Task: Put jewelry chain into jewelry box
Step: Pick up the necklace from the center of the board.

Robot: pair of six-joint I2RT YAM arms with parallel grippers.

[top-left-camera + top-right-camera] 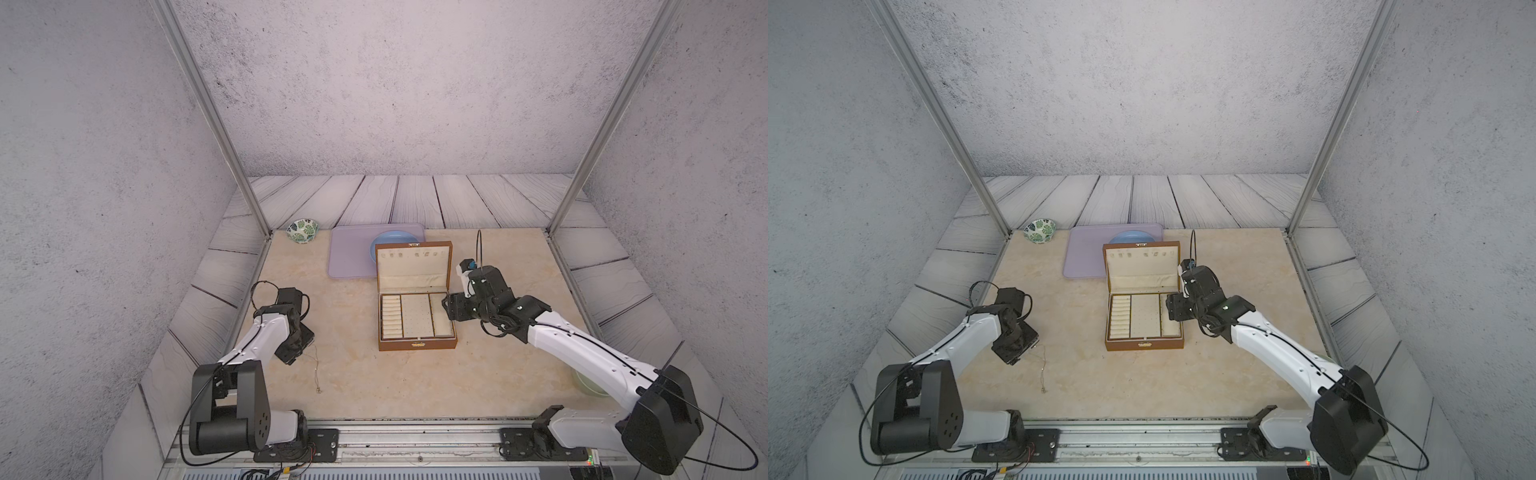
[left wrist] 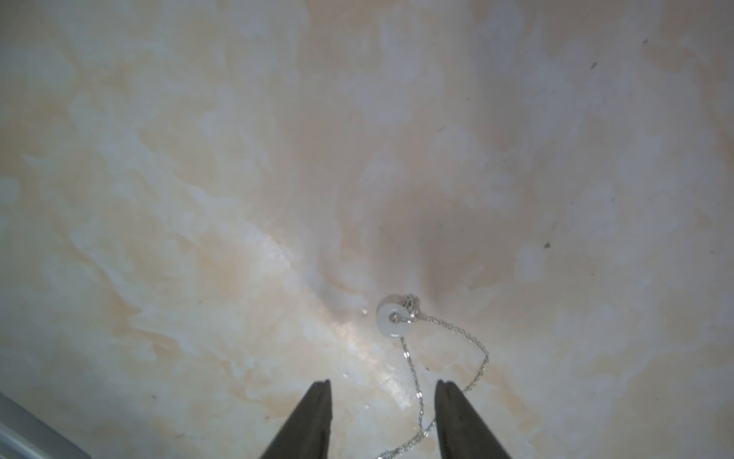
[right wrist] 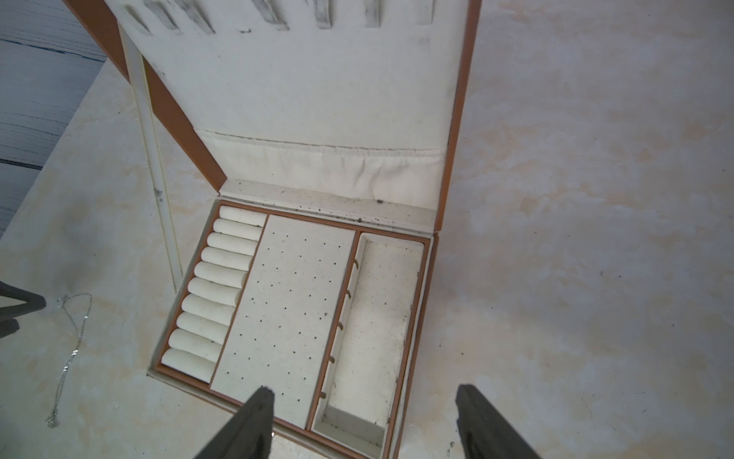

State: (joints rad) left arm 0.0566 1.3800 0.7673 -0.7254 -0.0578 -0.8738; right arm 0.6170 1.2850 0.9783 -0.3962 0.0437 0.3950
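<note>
Closest in, both arm bases sit on the front rail [image 1: 415, 440]. Beyond it, the chain [image 1: 317, 368] lies stretched out on the table [image 1: 374, 386], well left of the box [image 1: 395, 345] and not in it. The left gripper [image 2: 383, 383] hangs low over the chain's far end. Its fingers are apart, released, and a strand runs between them near a white ring pendant [image 2: 383, 318]. The box stands open with its lid upright. The right gripper [image 3: 365, 388] hovers at the box's right edge, spread wide and holding nothing. Behind the box sit a tray [image 1: 349, 257], a plate [image 1: 390, 241] and a bowl [image 1: 302, 231].
</note>
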